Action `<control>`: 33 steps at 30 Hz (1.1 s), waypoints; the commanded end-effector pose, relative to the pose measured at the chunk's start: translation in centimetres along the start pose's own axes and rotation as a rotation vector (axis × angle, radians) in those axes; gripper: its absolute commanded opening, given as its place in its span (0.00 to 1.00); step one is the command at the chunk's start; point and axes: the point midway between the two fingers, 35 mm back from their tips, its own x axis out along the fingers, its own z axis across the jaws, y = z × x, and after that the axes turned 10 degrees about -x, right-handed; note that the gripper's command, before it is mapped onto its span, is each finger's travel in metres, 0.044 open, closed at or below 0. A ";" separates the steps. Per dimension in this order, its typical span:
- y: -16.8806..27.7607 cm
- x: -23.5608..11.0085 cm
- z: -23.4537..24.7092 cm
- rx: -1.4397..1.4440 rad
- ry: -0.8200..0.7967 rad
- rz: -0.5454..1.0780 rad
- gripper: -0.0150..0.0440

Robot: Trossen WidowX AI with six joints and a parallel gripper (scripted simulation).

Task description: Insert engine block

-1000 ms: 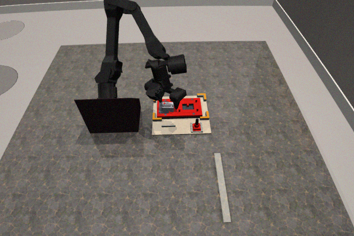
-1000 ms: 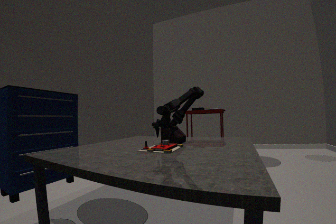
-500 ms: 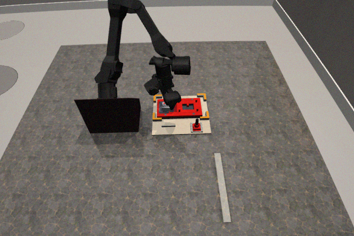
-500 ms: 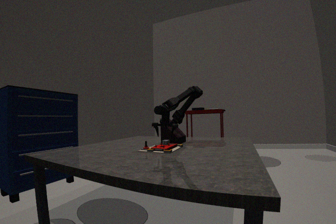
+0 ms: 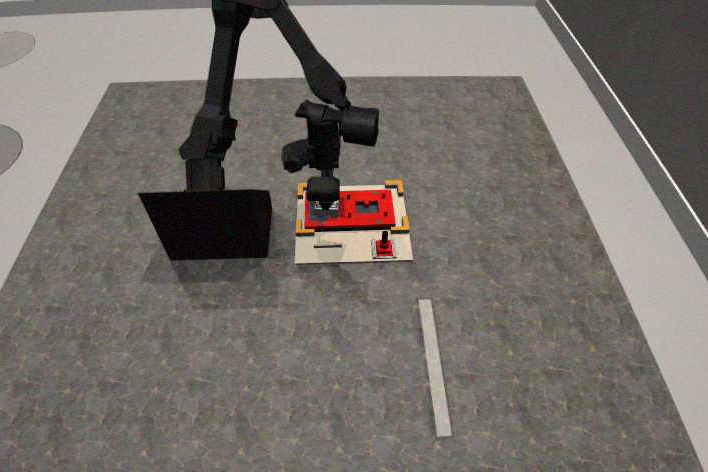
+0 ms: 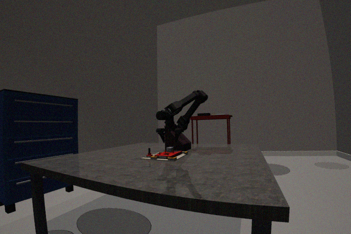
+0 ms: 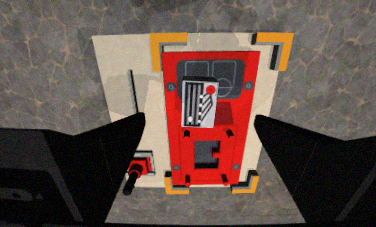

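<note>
The engine block (image 5: 333, 209) (image 6: 169, 148) (image 7: 199, 103), pale with dark bars and a red dot on top, sits on the red car body (image 5: 360, 223) (image 7: 172, 136), partly over its grey window panel. It is outside the opening (image 5: 363, 209) (image 7: 201, 153), a dark rectangle with a red rib (image 7: 216, 152) on its right edge in the wrist view. Which side of the block has the slot cannot be told. My gripper (image 6: 169, 139) (image 7: 200, 119) is open and empty, above the car body. In the wrist view its fingers stand left and right of the block, apart from it.
The car body lies on a cream board (image 5: 355, 256) (image 7: 115, 51) between orange corner brackets (image 5: 397, 184) (image 7: 172, 38). Short black pegs surround the opening. A red-based piece with a black stick (image 5: 384, 247) (image 7: 136, 168) stands on the board. A pale strip (image 5: 435, 367) lies on the table.
</note>
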 end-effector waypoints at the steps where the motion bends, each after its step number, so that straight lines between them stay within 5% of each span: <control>1: 0.1 -0.1 -0.1 0.021 0.006 0.001 1.00; 29: 0.0 4.1 -0.2 0.021 0.008 0.001 1.00; 33: 0.0 4.1 -0.2 0.021 0.008 0.001 0.82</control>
